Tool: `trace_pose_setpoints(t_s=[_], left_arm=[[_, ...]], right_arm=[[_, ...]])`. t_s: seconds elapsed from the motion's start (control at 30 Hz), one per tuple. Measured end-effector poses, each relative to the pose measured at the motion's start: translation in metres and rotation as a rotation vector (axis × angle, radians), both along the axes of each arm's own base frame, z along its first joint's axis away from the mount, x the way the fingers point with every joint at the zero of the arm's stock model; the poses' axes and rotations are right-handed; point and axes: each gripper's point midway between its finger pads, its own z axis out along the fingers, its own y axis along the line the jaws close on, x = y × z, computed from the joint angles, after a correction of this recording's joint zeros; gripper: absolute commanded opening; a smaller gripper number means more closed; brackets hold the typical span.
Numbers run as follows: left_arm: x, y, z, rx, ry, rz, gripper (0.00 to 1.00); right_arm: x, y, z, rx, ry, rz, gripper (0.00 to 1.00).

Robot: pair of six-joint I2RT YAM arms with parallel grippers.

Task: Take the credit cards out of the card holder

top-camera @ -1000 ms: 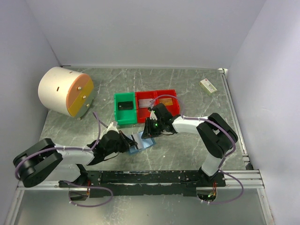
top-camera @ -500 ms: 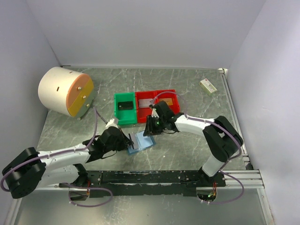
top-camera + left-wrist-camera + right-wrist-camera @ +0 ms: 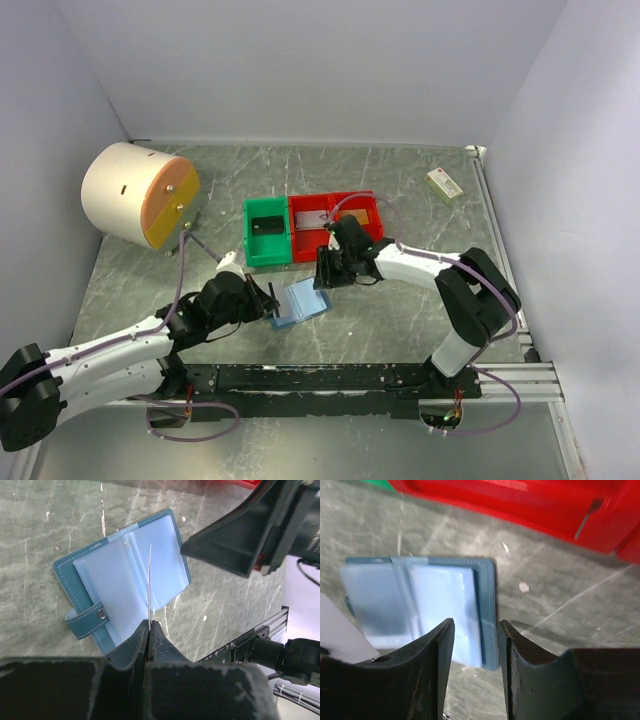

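Left end effector point(image 3: 150, 625) is clenched tight on a thin pale plastic credit card point(image 3: 150, 580). It pinches the near edge, and the card is held tilted, seen edge-on, over the small flat blue bi-fold card holder point(image 3: 95, 575). The holder lies open on the grey marbled desk point(image 3: 400, 310), clear sleeves up, strap tab with its snap sticking out at one side. It sits just near of the red plastic bin point(image 3: 520, 500) and the green plastic bin point(image 3: 266, 232). Right end effector point(image 3: 476, 625) is released, jaws apart with nothing between them, poised over the holder's far right side. Whether it touches, I cannot tell.
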Motion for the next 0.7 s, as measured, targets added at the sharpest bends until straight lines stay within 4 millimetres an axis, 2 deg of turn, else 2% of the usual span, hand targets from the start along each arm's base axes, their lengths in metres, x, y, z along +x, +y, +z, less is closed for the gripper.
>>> trace_pose_setpoints(t_s=[0.13, 0.4, 0.53, 0.7], left_arm=[[0.000, 0.000, 0.005, -0.007, -0.017, -0.007, 0.07], [0.000, 0.000, 0.004, 0.005, -0.031, -0.021, 0.07], [0.002, -0.006, 0.013, -0.038, -0.066, -0.039, 0.07], [0.006, -0.007, 0.020, -0.112, -0.109, -0.086, 0.07]], right_arm=[[-0.023, -0.003, -0.015, 0.021, 0.084, 0.018, 0.40], [-0.054, -0.006, -0.009, 0.097, 0.136, 0.060, 0.40], [-0.048, -0.014, 0.012, 0.079, 0.048, 0.048, 0.45], [-0.019, -0.016, 0.059, 0.101, -0.138, 0.005, 0.66]])
